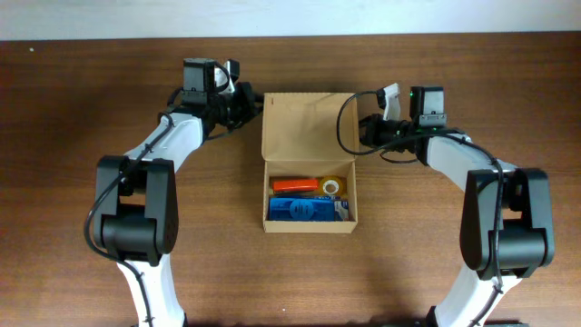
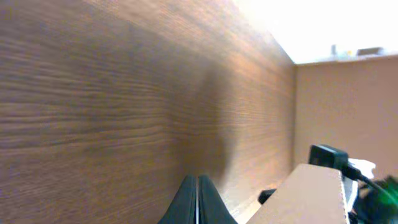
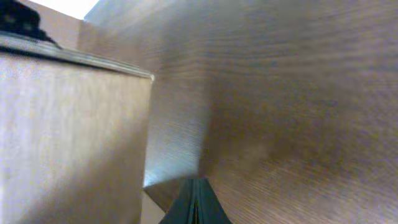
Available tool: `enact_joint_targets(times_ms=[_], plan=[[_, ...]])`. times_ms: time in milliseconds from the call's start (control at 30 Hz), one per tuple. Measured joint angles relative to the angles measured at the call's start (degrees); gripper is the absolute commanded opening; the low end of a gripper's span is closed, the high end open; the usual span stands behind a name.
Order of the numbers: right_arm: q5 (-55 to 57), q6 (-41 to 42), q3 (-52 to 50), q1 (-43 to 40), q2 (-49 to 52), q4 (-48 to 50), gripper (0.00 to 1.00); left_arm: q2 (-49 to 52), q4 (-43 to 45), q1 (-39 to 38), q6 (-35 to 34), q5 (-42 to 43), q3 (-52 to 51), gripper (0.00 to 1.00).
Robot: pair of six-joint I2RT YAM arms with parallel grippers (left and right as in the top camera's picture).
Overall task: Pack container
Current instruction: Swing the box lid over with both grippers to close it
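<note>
Though seemingly closed, grippers (image 1: 249,104) (image 1: 364,130) beside container (image 1: 309,127).

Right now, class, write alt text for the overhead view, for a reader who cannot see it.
A small brown cardboard box lies open on the wooden table, holding a flat blue box, an orange item and a tape roll. The left gripper and right gripper, both shut, sit either side of its flap lid.
</note>
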Motion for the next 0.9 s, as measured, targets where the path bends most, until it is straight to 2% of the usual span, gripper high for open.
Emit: enact_joint_targets(times_ms=[133,300,533,700,900], plan=[[-4.68,0.11,0.09,0.0,0.0,4.83,0.04,0.0,0.35,0.0,0.04,3.13,0.02,0.02],[-9.51,0.11,3.63,0.0,0.02,2.49,0.04,-0.13,0.35,0.0,1.05,5.42,0.02,0.02],[-11.02,-3.45,8.39,0.0,-1.64,-9.18,0.04,-5.35,-1.07,0.07,5.66,6.01,0.02,0.02],[-8.79,-10.38,8.94,0.0,-6.58,-21.16,0.04,-11.89,-7.54,0.07,11.17,6.45,0.2,0.02],[-5.11,-16.96,9.03,0.0,-12.44,-29.73,0.04,-15.89,-16.98,0.07,18.84,6.54,0.24,0.02]])
